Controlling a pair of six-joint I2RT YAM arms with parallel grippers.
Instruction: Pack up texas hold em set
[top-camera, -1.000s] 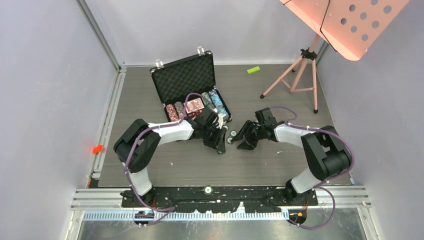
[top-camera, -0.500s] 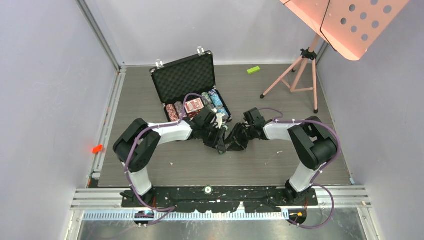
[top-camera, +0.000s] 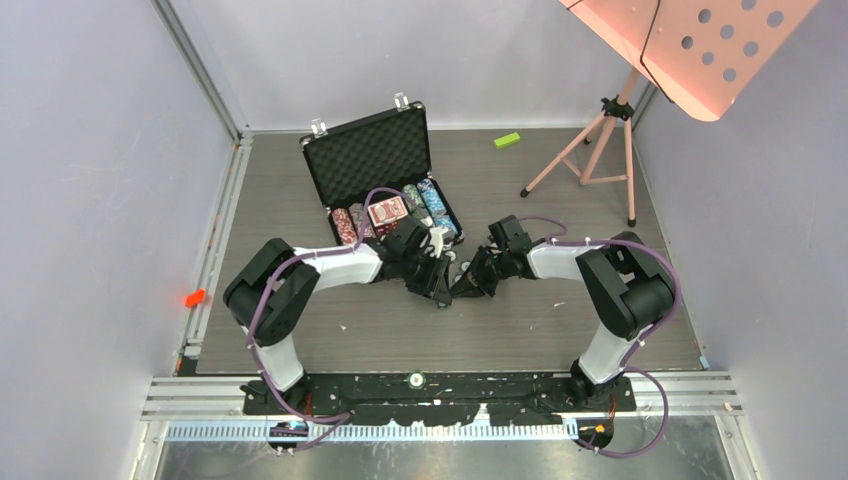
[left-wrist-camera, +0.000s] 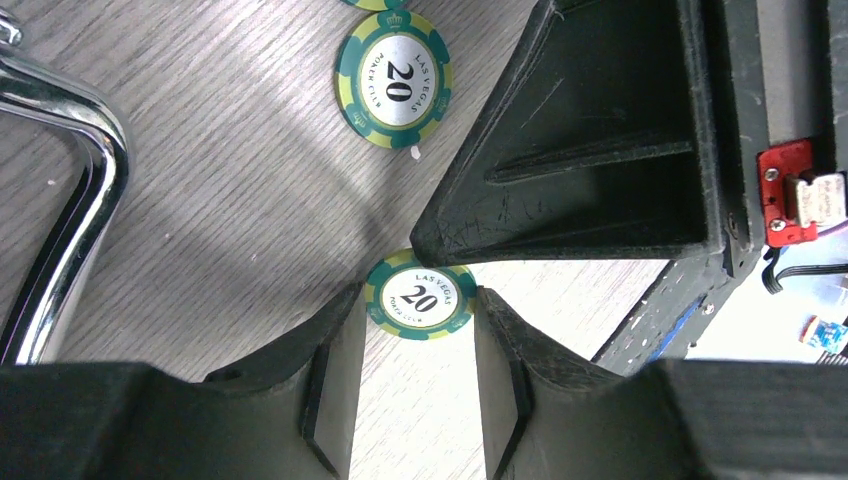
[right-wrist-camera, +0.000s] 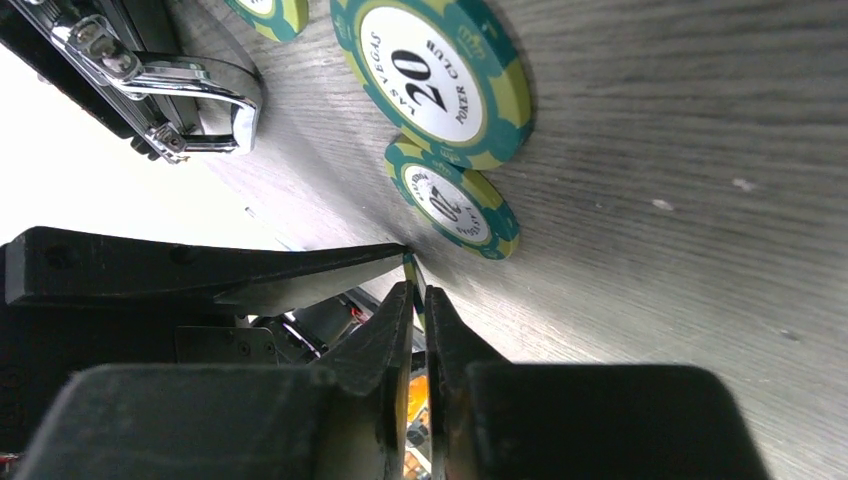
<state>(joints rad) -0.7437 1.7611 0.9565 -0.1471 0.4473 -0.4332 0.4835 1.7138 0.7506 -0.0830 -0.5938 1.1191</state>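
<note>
The black briefcase (top-camera: 368, 160) stands open at the back, with chip stacks and a red-backed deck (top-camera: 389, 211) in its tray. In front of it the two grippers meet. My left gripper (left-wrist-camera: 418, 306) holds a green "20" poker chip (left-wrist-camera: 418, 298) by its rim, above the table. My right gripper (right-wrist-camera: 415, 287) is shut on the same chip (right-wrist-camera: 412, 268), pinching it edge-on by its faces; one of its fingers (left-wrist-camera: 590, 150) covers the chip's top. Loose green chips (right-wrist-camera: 430, 75) (right-wrist-camera: 452, 198) lie flat on the table beside them. No dice are in view.
The briefcase's silver handle (left-wrist-camera: 70, 190) is close to the left of the left gripper. A small green block (top-camera: 507, 140) and a pink tripod stand (top-camera: 600, 150) are at the back right. A red object (top-camera: 195, 297) sits on the left rail.
The right arm swung left to the left gripper and its jaws closed on the chip held there. The left gripper stayed still with the chip.
</note>
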